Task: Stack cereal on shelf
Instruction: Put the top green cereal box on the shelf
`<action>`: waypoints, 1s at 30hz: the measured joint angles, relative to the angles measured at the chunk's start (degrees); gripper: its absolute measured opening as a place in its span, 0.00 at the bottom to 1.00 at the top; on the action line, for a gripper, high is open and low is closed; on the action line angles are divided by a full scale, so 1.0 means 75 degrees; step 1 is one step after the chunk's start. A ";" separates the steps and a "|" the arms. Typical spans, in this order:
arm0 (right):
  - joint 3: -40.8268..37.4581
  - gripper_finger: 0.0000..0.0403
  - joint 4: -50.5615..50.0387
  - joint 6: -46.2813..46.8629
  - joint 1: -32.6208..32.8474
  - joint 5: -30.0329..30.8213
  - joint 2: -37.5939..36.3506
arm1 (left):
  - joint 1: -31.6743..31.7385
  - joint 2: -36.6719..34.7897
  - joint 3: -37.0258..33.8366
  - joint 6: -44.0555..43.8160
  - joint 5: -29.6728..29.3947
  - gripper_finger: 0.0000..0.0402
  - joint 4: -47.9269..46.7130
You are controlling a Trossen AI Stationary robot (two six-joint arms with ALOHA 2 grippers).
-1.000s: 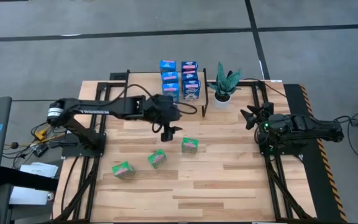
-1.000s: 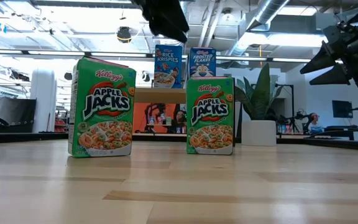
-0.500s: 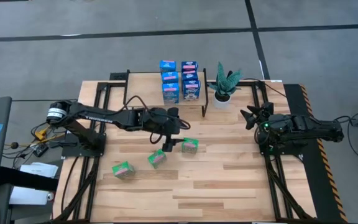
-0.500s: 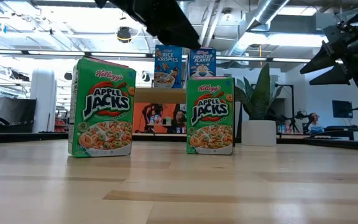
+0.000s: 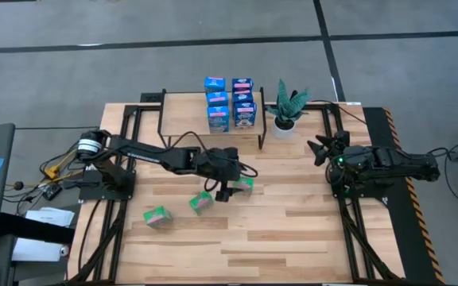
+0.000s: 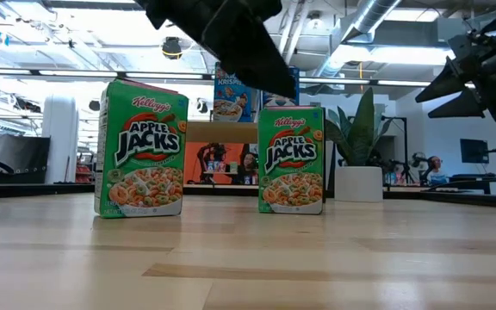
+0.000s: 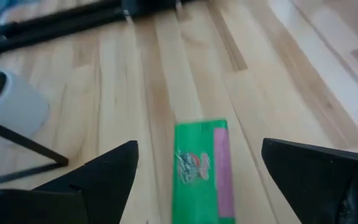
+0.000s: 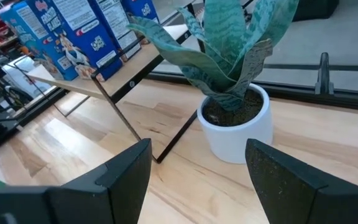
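The left gripper [image 5: 227, 189], wide open and empty, is hovering above the green cereal box [image 5: 244, 186] at frame centre, needing descent to grasp it.

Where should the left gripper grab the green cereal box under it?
Take the green box from above, across its narrow width near the top edge. It stands upright, its slim top face lying lengthwise between the open left gripper fingers, bare table either side.
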 joint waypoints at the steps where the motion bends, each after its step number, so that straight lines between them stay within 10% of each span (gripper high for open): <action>1: -0.0003 0.71 0.0005 0.0000 0.0000 -0.0021 0.0000 | 0.0000 0.0000 0.0008 0.0000 0.0003 0.83 -0.0008; 18: -0.0003 0.71 0.0012 0.0003 0.0000 -0.0117 0.0000 | 0.0085 0.0003 -0.0061 -0.0204 -0.0008 0.82 -0.1309; 30: -0.0003 0.71 -0.0006 0.0003 0.0000 -0.0117 0.0000 | 0.0087 0.0171 -0.0071 0.0089 -0.0164 0.63 -0.1268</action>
